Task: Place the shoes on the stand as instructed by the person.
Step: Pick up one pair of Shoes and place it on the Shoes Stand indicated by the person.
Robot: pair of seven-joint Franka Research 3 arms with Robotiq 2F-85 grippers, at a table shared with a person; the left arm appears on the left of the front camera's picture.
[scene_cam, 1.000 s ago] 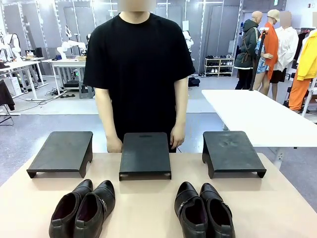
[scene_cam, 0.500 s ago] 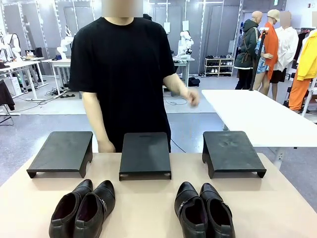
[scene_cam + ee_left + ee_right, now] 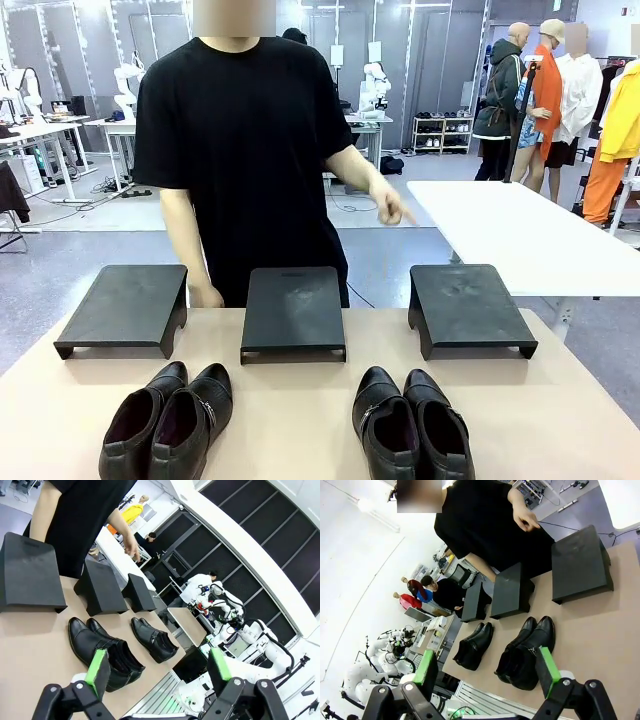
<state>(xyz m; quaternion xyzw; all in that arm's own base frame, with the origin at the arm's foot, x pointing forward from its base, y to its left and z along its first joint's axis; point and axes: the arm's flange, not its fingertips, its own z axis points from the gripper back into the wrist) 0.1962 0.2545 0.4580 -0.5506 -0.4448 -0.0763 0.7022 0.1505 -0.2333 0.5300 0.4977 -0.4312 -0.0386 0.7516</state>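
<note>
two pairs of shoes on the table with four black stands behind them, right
No: the front view shows three black stands, not four: left stand, middle stand, right stand. The left pair and right pair do lie on the table.

Front camera looks level across the bench (image 3: 290,425) at the person (image 3: 245,150). Both wrist cameras sit back, raised and tilted. All three share the shoes (image 3: 190,420) and stands (image 3: 293,310).
</note>
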